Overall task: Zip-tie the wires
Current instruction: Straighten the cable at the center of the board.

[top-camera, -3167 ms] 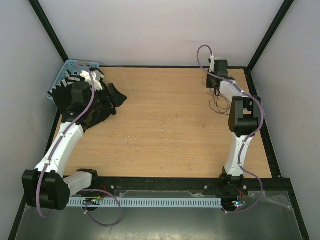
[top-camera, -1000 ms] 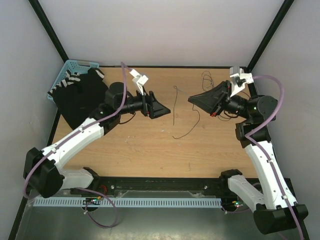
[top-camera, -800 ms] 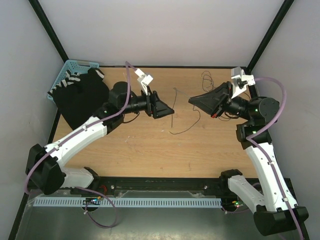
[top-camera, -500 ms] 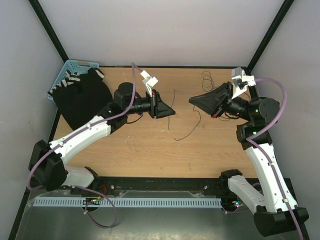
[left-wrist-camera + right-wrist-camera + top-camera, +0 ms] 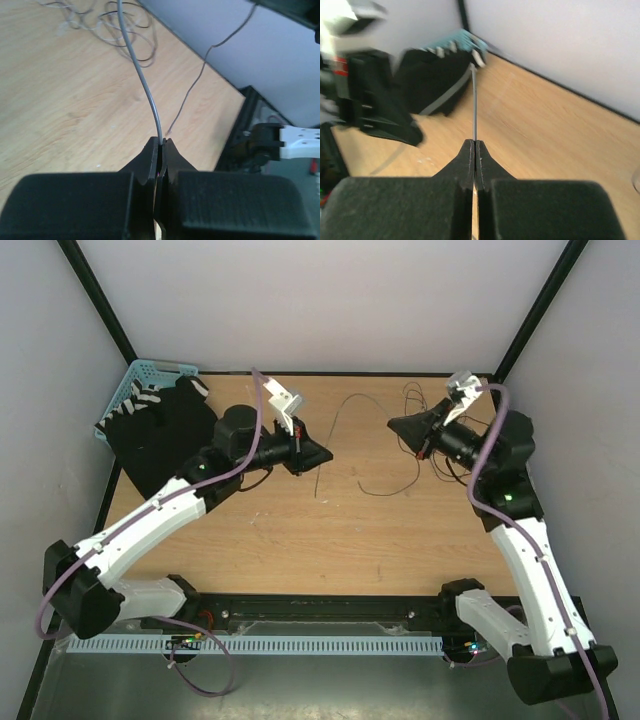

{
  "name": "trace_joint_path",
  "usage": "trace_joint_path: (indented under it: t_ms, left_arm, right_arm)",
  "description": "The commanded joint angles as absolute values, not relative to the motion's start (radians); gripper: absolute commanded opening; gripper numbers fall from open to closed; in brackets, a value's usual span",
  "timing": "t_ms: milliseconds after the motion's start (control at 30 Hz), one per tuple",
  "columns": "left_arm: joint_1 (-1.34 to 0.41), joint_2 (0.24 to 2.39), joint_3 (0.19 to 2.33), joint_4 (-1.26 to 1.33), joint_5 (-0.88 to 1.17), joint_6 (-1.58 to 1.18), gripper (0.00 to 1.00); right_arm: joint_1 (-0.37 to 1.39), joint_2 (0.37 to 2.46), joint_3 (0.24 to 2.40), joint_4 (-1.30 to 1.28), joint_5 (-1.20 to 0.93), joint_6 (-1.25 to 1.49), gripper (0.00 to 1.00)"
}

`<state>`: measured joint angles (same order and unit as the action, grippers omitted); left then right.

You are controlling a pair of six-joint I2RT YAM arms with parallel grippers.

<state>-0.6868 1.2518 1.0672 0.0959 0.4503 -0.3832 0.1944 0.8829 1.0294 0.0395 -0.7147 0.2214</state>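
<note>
- Left gripper (image 5: 325, 454): jaws pressed together, pinching one thin grey strand of the wires (image 5: 150, 95) at the very tips. From the fingertips (image 5: 151, 155) the strand rises ahead in a curve and leaves the top of the wrist view.
- Right gripper (image 5: 392, 426): jaws closed tight on a hair-thin, straight strand that runs forward from its tips (image 5: 475, 144). It looks like another of the wires, though blur leaves that uncertain.
- The wires, remainder: a loose curled tangle (image 5: 112, 25) lies on the table well ahead of the left gripper. In the top view it sits beside and behind the right gripper, near the far right corner. One strand arcs in the air between the two grippers and another hangs from the right gripper.
- Table (image 5: 300, 540): pale wood-grain board, matte, with a few small light specks. The two grippers face each other above its far half, apart.
- Black cloth with white stripes (image 5: 160, 435): draped over the blue basket and onto the table behind the left gripper.
- Blue basket (image 5: 150, 370): at the far corner past the cloth, against the wall.
- Walls (image 5: 320, 300): plain pale panels on three sides.
- Frame posts (image 5: 95, 290): black, in the corners.
- Black rail (image 5: 330, 605): along the near table edge, carrying both arm bases.
</note>
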Motion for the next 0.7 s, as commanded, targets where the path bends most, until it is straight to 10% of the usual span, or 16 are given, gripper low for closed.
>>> trace_joint_path:
  t_ms: [0,300,533,667]
  left_arm:
    - [-0.71,1.241,1.143,-0.117,0.276,-0.207,0.0]
    - [-0.853,1.532,1.312,-0.245,0.052,-0.167,0.0]
    - [-0.798,1.638,1.31,-0.34,-0.127,-0.262,0.0]
    - [-0.687,1.615,1.222,-0.332,-0.067,-0.347,0.0]
  right_arm:
    - [0.196,0.97,1.051,-0.2,-0.432,0.053,0.0]
    - [0.199,1.194,1.142,-0.437,-0.003,-0.019,0.0]
    - [0.246,1.44,1.115,-0.317,-0.138,0.066,0.0]
    - [0.273,1.493,1.111,-0.246,-0.172,0.115,0.35]
